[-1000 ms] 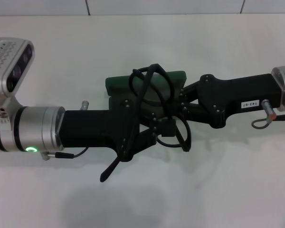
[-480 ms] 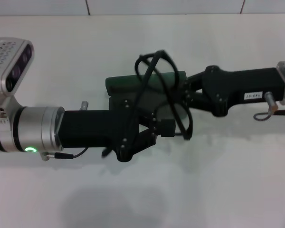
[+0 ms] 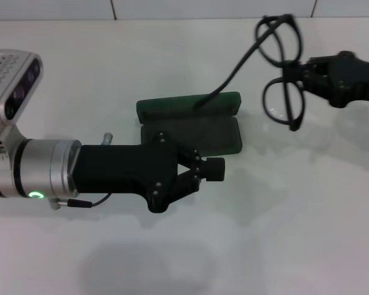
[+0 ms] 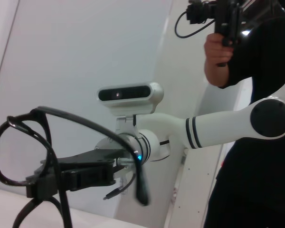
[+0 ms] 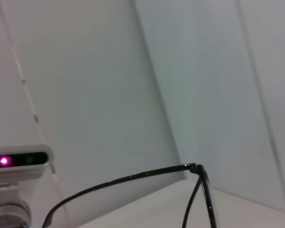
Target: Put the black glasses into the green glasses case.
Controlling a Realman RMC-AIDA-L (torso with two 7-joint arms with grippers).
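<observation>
Head view: the glasses (image 3: 281,67) are being held aloft by the right gripper (image 3: 307,74), well apart from the open case (image 3: 190,126) (left gripper (image 3: 206,169) nearly closed, empty). Placing is not yet done.

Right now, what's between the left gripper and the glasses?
In the head view, the open green case lies between the left gripper and the glasses held by the right gripper; past the case, bare table.
</observation>
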